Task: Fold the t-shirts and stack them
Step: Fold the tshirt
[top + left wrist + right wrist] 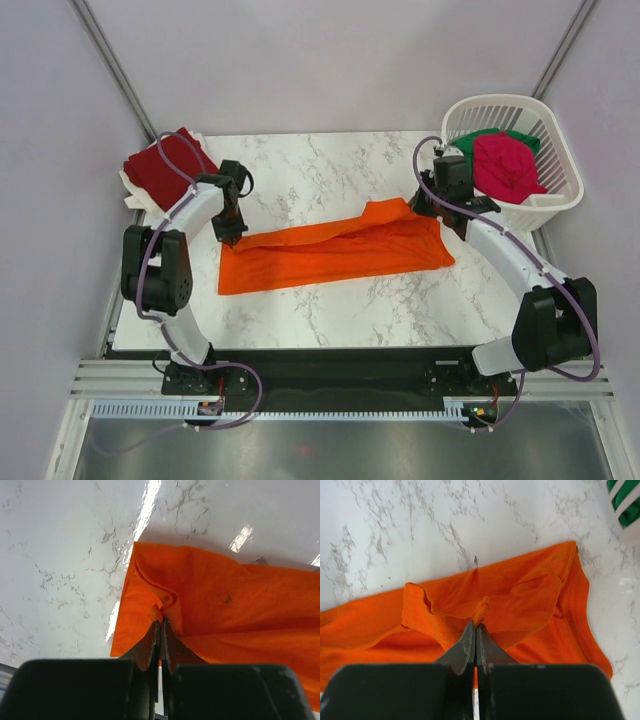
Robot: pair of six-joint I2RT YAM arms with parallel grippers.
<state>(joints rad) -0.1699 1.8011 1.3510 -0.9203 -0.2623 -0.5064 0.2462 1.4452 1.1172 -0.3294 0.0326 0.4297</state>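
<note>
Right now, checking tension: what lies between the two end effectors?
The orange t-shirt spans that stretch on the marble table, seen in the top view.

We log the orange t-shirt point(335, 255) stretched in a long flat band across the middle of the table point(330, 310), its far corners puckered. The dark red t-shirt point(160, 170) sits folded at the far-left corner. The magenta-pink t-shirt point(505, 168) lies crumpled over the green t-shirt point(470, 140) in the basket point(560, 190).

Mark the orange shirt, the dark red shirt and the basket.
orange shirt point(330, 255): top external view, middle of the cloth.
dark red shirt point(148, 172): top external view, middle of the cloth.
basket point(540, 212): top external view, near wall.
</note>
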